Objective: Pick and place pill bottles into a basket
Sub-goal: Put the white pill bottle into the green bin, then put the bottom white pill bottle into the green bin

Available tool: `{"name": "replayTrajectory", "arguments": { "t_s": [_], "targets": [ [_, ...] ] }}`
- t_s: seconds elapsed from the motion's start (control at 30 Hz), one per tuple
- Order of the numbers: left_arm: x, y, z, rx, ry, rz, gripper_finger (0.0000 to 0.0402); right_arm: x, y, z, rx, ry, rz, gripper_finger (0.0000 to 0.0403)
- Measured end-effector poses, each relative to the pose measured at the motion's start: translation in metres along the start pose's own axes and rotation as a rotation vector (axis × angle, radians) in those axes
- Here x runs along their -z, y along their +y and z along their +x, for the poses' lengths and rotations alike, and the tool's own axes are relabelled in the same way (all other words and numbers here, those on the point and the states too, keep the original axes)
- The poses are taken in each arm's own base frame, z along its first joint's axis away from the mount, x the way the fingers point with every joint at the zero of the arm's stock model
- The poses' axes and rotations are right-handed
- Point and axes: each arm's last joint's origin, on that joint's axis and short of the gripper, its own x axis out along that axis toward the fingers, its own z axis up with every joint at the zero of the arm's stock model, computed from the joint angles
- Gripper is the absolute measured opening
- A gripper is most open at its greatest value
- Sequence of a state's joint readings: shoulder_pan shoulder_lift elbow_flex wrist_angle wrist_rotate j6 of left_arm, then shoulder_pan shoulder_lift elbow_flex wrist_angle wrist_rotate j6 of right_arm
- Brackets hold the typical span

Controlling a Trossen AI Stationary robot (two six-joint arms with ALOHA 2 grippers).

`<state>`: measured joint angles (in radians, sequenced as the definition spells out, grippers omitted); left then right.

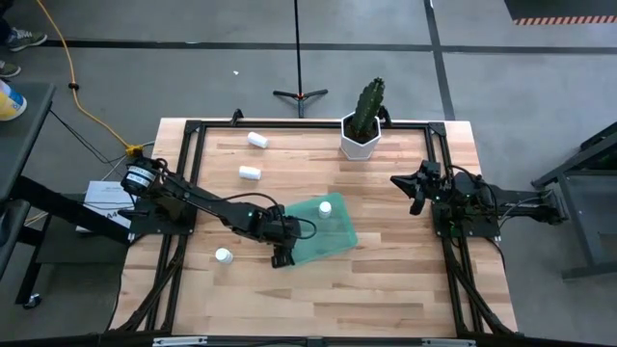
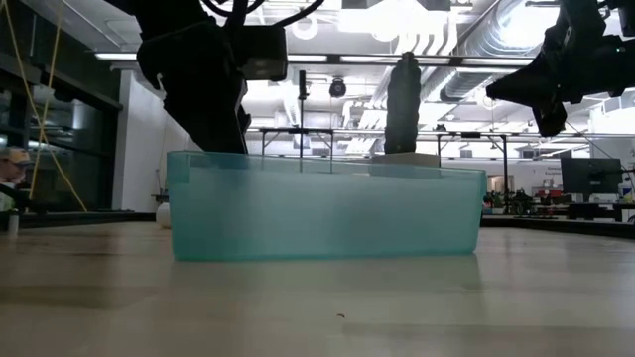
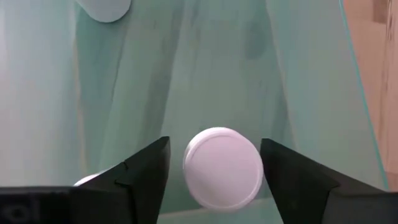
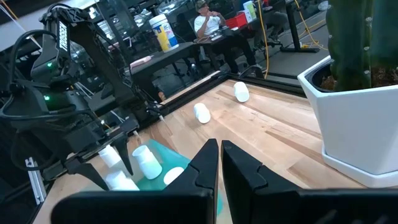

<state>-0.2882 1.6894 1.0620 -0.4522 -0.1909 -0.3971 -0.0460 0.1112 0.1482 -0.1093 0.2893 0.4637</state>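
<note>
The teal-green basket (image 1: 333, 236) lies at the table's middle and spans the middle of the low view (image 2: 327, 213). My left gripper (image 3: 214, 177) is open, low over the basket's near left corner (image 1: 282, 253). Its fingers stand on either side of an upright white pill bottle (image 3: 222, 168), with a gap showing on one side. A second bottle (image 1: 325, 207) stands in the basket's far part. Three more bottles (image 1: 256, 140) (image 1: 250, 173) (image 1: 224, 255) rest on the table to the left. My right gripper (image 1: 415, 188) is shut and empty, raised at the table's right (image 4: 221, 158).
A white hexagonal pot (image 1: 362, 143) with a cactus stands at the far edge, right of the middle. Black frame rails (image 1: 289, 123) run around the table. In the right wrist view a person (image 4: 208, 22) sits in the room beyond the table.
</note>
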Motion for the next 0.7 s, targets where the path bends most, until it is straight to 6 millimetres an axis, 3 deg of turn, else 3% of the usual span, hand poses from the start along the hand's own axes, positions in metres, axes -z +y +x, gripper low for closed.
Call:
{"name": "replayTrajectory", "arguments": {
  "t_s": [0.23,0.53,0.7],
  "targets": [
    [-0.001,0.000,-0.002,-0.002,0.011,0.002,0.0282,0.000,0.000,0.000,0.001,0.002,-0.001,0.0012],
    [-0.020,-0.003,-0.023,-0.010,0.029,0.036,0.0265,0.001,0.000,0.000,0.003,0.006,-0.002,0.0012],
    [-0.024,-0.003,-0.041,-0.007,0.151,0.016,0.0264,0.001,0.000,0.000,-0.001,0.009,-0.002,0.0012]
  ]
}}
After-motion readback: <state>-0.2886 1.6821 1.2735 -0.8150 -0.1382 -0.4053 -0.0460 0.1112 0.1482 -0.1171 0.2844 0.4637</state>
